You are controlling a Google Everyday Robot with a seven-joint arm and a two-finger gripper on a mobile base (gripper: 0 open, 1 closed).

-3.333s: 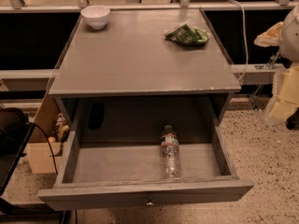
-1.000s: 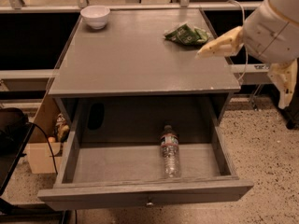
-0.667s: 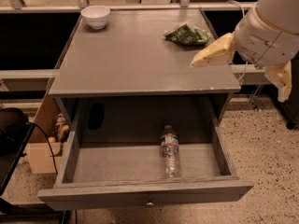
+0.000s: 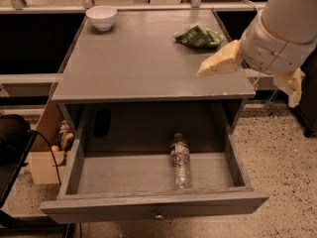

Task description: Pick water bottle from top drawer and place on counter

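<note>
The water bottle [image 4: 181, 158] lies on its side in the open top drawer [image 4: 124, 175], right of centre, with its dark cap toward the back. The drawer's front panel carries a small knob [image 4: 158, 214]. The grey counter [image 4: 143, 58] is above it. My gripper [image 4: 247, 87] hangs on the white arm above the counter's right front corner, well above the bottle. Its two cream fingers [image 4: 218, 62] are spread apart and hold nothing.
A white bowl [image 4: 101, 17] sits at the counter's back left. A green snack bag [image 4: 198, 36] lies at its back right, just behind my gripper. A cardboard box [image 4: 42, 165] and a dark object with cables [image 4: 12, 140] stand on the floor at left.
My arm has come in from the right edge of view and moved left and down over the counter's right side. The bottle, bowl and bag have not moved.
</note>
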